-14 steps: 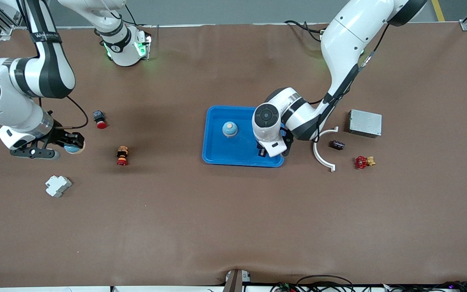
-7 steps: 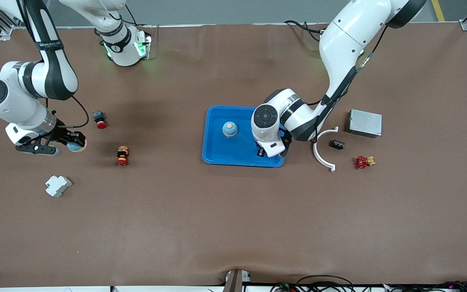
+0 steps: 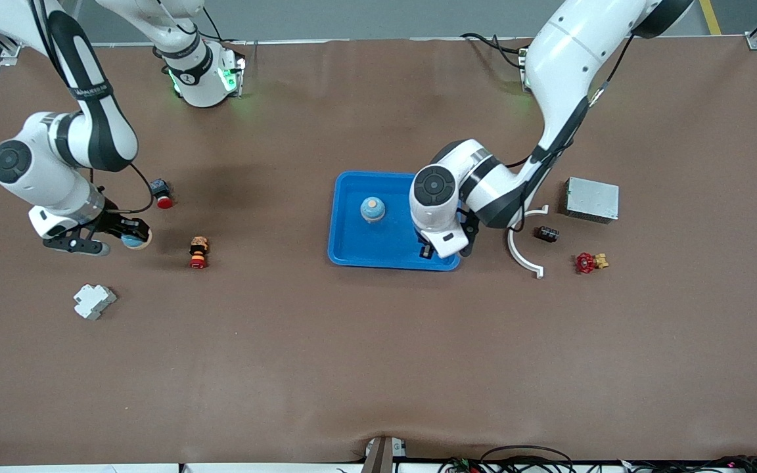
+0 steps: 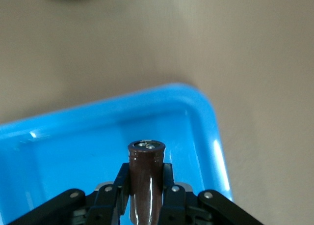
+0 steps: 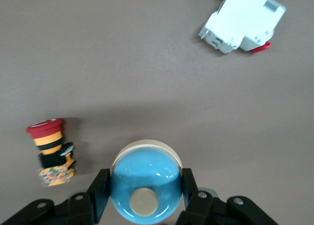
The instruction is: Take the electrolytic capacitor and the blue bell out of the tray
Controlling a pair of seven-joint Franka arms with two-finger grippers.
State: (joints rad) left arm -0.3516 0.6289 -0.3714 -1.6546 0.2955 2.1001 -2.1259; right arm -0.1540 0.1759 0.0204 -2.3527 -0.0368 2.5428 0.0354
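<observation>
1. The left gripper (image 4: 144, 198) has its jaws clamped on a dark brown capacitor (image 4: 145, 178), which stands out between the fingers with its capped end foremost.
2. That gripper hangs over the blue tray (image 3: 352, 253), above the tray corner nearest the front camera at the left arm's end.
3. A blue bell (image 3: 372, 209) already sits in the tray.
4. The right gripper (image 5: 144, 198) has its jaws clamped on the sides of a second blue bell (image 5: 143, 185), the button facing the wrist camera.
5. It hangs over bare table, toward the right arm's end.
6. A red-and-yellow push button (image 3: 198, 252) lies beside it, with a white plastic part (image 3: 93, 301) nearer the front camera.
</observation>
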